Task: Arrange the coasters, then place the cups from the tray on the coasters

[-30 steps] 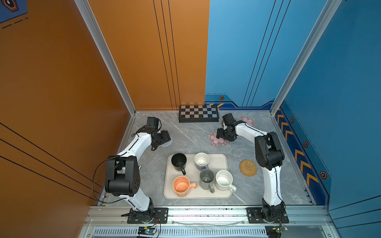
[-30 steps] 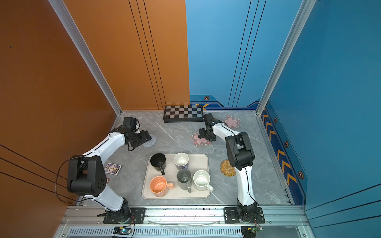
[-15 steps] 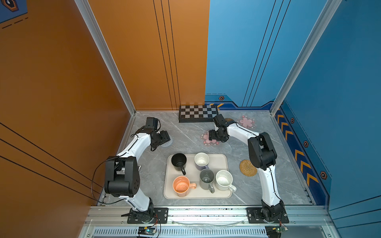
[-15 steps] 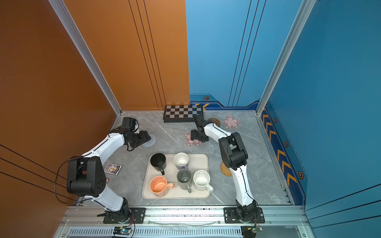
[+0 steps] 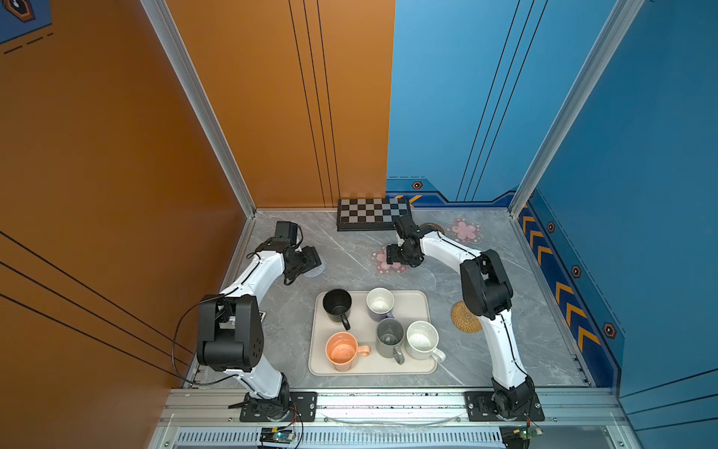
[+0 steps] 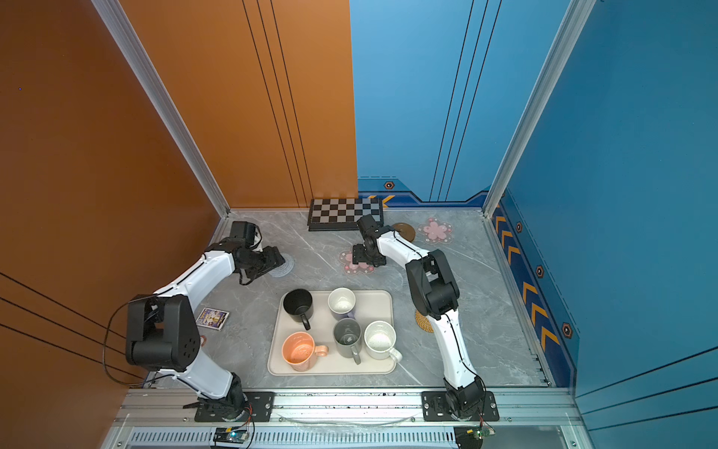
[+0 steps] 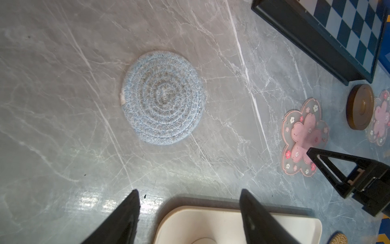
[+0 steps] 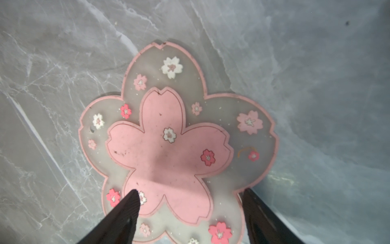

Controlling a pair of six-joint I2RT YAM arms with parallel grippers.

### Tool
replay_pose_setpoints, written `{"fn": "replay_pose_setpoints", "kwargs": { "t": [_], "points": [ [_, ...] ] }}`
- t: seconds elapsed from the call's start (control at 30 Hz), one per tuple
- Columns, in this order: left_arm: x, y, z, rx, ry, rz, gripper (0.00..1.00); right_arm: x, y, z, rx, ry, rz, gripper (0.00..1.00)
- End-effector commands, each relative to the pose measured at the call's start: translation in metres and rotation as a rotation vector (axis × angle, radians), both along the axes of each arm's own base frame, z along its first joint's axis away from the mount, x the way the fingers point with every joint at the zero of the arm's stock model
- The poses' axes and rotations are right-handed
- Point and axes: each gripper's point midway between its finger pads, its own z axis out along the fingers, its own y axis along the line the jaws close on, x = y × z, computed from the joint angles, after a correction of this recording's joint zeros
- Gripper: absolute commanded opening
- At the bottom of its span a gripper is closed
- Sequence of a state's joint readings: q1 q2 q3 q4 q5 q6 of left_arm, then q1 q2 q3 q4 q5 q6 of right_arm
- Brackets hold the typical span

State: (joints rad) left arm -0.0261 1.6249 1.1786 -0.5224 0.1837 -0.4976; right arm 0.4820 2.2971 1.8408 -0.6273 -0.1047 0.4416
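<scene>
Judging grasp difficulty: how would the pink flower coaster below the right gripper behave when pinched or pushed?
The pink flower coaster looks thin and rubbery, so probably light and floppy. Flat on the table, its edge seems hard to pinch. Pushed, it likely drags, not rolls.

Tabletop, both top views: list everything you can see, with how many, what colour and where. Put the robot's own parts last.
table: one, grey marble, the floor of the booth
tray: one, cream, front middle
cups: five, black, lavender, orange, grey, speckled white, all upright on the tray
flower coasters: two, pink, one just behind the tray, one back right
wooden coaster: one, brown, back, beside the far flower coaster
rattan coaster: one, tan, right of the tray
woven coaster: one, pale blue-grey, back left
checkerboard: one, black and white, against the back wall
card: one, printed, left of the tray
left gripper: one, black, open, by the woven coaster
right gripper: one, black, open, over the nearer flower coaster
</scene>
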Motion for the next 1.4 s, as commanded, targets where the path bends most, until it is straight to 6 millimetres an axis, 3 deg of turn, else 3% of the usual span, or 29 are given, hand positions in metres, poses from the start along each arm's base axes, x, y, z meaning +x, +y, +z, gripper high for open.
{"fn": "replay_pose_setpoints", "kwargs": {
  "t": [0.0, 0.27, 0.5, 0.73, 0.97, 1.37],
  "points": [
    [0.004, 0.000, 0.005, -0.008, -0.011, -0.012, 0.75, -0.023, -0.020, -0.014, -0.030, 0.115, -0.029, 0.79],
    [0.004, 0.000, 0.002, -0.009, -0.005, -0.016, 0.75, 0.002, -0.048, 0.010, -0.024, 0.054, -0.112, 0.79],
    [0.007, 0.004, 0.002, -0.014, -0.005, -0.008, 0.75, 0.027, -0.057, 0.008, 0.051, 0.047, -0.161, 0.79],
    [0.008, 0.007, -0.001, -0.018, 0.003, -0.002, 0.75, 0.033, -0.043, -0.006, 0.124, 0.071, -0.148, 0.80],
    [0.012, 0.006, -0.003, -0.026, 0.008, 0.001, 0.75, 0.022, -0.017, -0.021, 0.123, 0.095, -0.074, 0.79],
    [0.009, 0.006, -0.007, -0.030, 0.022, 0.005, 0.75, 0.007, 0.001, -0.028, 0.130, 0.126, -0.044, 0.79]
  ]
}}
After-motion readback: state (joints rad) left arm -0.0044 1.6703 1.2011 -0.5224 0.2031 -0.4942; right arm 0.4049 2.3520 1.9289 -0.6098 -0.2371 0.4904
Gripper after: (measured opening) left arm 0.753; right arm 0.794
